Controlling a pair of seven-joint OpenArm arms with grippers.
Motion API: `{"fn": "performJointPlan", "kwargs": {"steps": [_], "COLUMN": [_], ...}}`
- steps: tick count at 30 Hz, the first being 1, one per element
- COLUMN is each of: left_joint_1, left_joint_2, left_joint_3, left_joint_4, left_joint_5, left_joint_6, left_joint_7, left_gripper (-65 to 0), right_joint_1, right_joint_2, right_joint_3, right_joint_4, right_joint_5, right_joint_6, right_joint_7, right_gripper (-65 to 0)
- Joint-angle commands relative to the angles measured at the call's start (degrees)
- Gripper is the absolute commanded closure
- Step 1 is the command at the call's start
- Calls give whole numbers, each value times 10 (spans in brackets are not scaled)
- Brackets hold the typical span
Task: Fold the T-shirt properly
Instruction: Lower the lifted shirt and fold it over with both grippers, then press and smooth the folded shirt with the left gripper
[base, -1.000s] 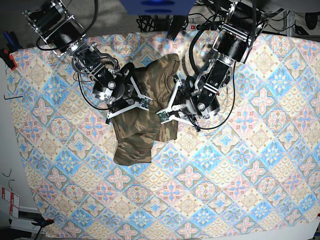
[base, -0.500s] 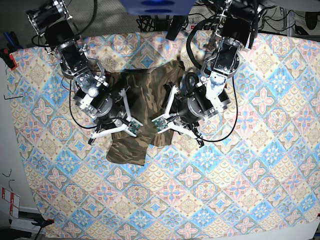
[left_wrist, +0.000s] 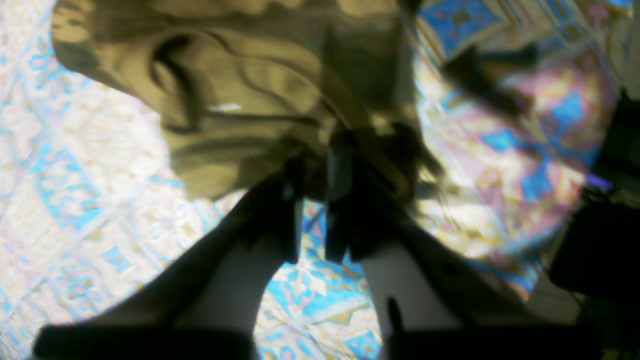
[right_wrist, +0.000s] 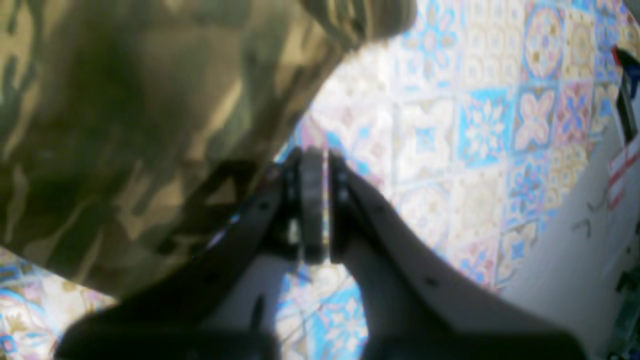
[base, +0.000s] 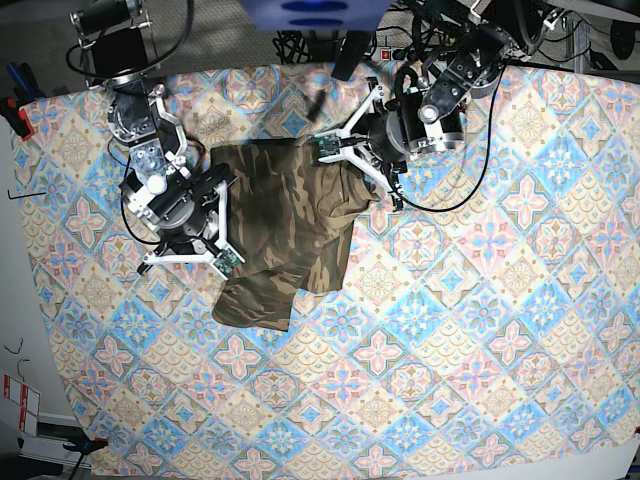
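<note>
Two tools: we saw left tool (left_wrist: 315, 180) pinching T-shirt (base: 285, 225) edge; right tool (right_wrist: 315, 175) closed at fabric, hold unclear.
Handling: soft, limp; we judged corners best.

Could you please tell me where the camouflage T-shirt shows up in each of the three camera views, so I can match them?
Base view: the T-shirt lies upper left of centre, between both arms.
Left wrist view: it fills the upper middle, bunched at the left gripper.
Right wrist view: it covers the left half, beside the right gripper.
Shared landmark: the patterned tablecloth under it.
</note>
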Motion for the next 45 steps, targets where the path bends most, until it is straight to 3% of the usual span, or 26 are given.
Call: {"fn": "performJointPlan", "kwargs": {"steps": [1, 8, 13, 20, 22, 30, 37, 40, 45], "left_joint_1": [-5, -46, -92, -153, -167, -250, -268, -299, -365], "left_joint_2": [-1, 16, 67, 75, 94, 156, 191, 203, 236], "left_joint_3": [7, 65, 25, 8, -17, -51, -56, -56, -56], "left_joint_4": [-2, -85, -172, -188, -208, -445, -485, -526, -639], "left_joint_5": [0, 0, 5, 6, 6, 6, 6, 3, -1], "left_joint_6": [3, 3, 3, 3, 3, 3, 3, 59, 124], "left_joint_7": [-3, -6, -7, -7, -12, -126, -191, -203, -276], "left_gripper": [-78, -78, -77, -77, -77, -77, -77, -78, -77], "right_joint_1": [9, 7, -19, -54, -64, -79, -79, -79, -79], "right_joint_2": [4, 3, 3, 6, 6, 6, 7, 7, 7], "right_joint_3": [3, 2, 2, 2, 2, 2, 3, 3, 3], "right_joint_4": [10, 10, 12, 14, 15, 16, 15, 15, 15], "right_joint_5": [-3, -3, -3, -4, -4, -4, -4, -4, -4], "right_joint_6": [-4, -4, -4, -4, -4, -4, -4, -4, -4], "right_joint_7": [6, 3, 5, 6, 6, 6, 6, 6, 6], "right_gripper": [-11, -11, -11, -11, -11, -11, -11, -11, -11]}}
